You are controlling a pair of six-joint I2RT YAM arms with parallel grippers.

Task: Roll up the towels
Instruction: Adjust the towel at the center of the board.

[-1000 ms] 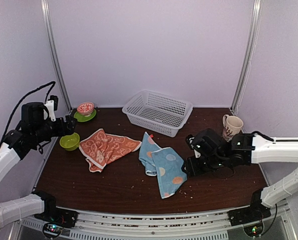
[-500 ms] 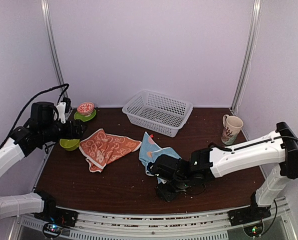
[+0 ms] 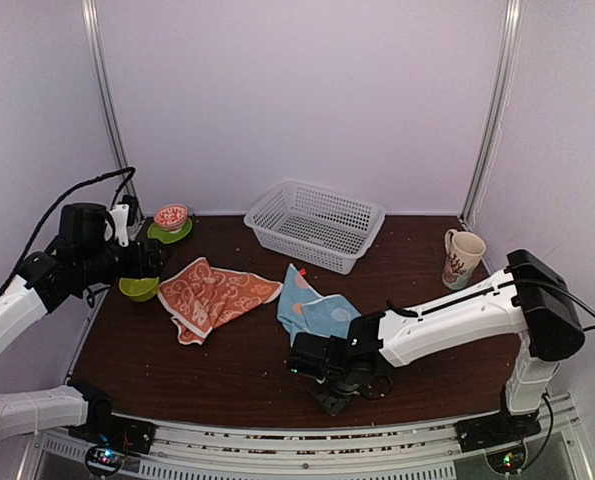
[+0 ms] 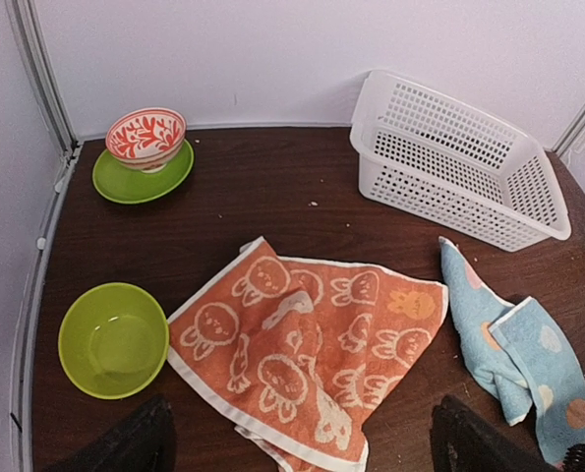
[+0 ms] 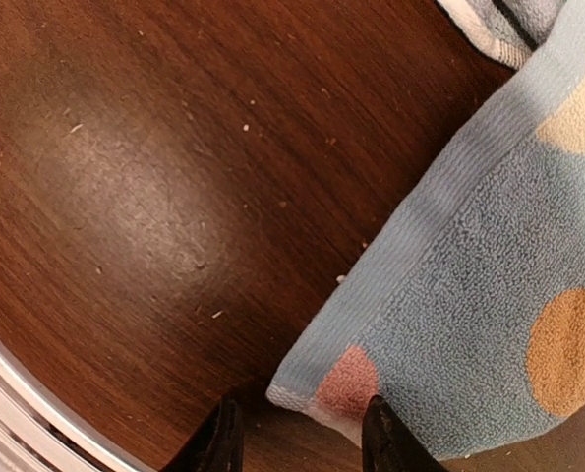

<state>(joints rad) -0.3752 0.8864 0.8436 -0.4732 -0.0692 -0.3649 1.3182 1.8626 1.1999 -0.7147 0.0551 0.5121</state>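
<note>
On the desk [image 3: 227, 372] the orange towel [image 3: 215, 295] lies spread at the left and the blue towel [image 3: 317, 315] sits rumpled mid-desk, neither rolled. We're at the first grasp. Our right fingers [image 5: 382, 447] stand partly open astride the blue towel's near corner, gripping nothing. The left fingers [image 4: 469, 447] hang wide open, empty, far left. Next, we reckon: pinch that corner and start the roll.

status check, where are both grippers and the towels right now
Left gripper open, empty, by green bowl. Right gripper open around blue towel near corner, not clamped. Orange towel untouched, both unrolled. Nothing blocking.
</note>
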